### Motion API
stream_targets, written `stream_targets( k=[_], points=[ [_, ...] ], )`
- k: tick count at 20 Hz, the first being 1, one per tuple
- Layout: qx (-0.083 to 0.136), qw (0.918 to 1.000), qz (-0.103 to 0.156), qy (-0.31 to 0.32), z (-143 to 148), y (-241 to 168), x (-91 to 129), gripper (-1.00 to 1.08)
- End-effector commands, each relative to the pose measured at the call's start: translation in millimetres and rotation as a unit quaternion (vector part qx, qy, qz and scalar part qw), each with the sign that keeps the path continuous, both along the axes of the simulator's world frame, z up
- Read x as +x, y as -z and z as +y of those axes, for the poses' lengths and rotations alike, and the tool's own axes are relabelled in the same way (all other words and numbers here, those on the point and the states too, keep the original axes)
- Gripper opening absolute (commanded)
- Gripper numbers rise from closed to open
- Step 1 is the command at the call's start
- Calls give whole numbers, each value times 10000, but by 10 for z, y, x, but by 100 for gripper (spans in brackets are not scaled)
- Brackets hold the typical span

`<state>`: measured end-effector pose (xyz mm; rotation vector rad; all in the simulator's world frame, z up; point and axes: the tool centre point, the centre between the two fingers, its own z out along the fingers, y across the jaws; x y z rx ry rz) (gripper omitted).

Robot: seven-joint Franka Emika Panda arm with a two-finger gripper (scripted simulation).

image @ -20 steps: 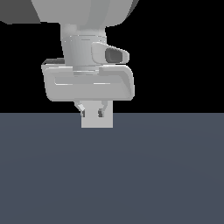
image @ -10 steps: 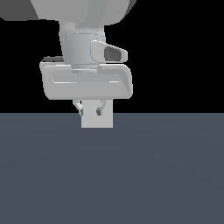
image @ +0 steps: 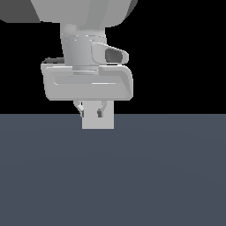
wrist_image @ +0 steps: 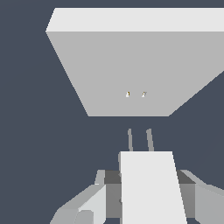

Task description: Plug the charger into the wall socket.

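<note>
In the wrist view my gripper (wrist_image: 151, 189) is shut on the charger (wrist_image: 151, 183), an off-white block. Its two thin prongs (wrist_image: 149, 140) point at the wall socket (wrist_image: 131, 65), a big flat off-white panel with two tiny holes (wrist_image: 127, 94) near its middle. A gap of dark floor separates the prong tips from the panel. The prongs sit slightly off to one side of the holes. In the exterior view my gripper (image: 91, 113) hangs under the grey hand (image: 88, 84). An off-white square patch (image: 107, 121) behind the fingertips (image: 100, 113) appears to be the wall socket. The charger cannot be told apart from it there.
A flat dark blue-grey floor (image: 132, 176) fills the lower half of the exterior view, with black background above. The arm's large grey link (image: 79, 11) fills the top of that view.
The hand has drifted very slightly up and toward the exterior view's left. The off-white square behind the fingers stays put.
</note>
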<state>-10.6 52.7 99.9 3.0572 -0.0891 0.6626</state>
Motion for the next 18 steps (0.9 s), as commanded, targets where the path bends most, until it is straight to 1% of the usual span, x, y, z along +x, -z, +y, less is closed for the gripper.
stream_targets(
  k=[1, 11, 14, 18],
  points=[
    [2, 10000, -1, 3, -5, -1, 43, -100],
    [8, 10000, -2, 6, -26, -2, 384, -100],
    [8, 10000, -2, 6, -31, -2, 444, -100],
    [1, 10000, -2, 5, -32, -1, 471, -100]
  ],
)
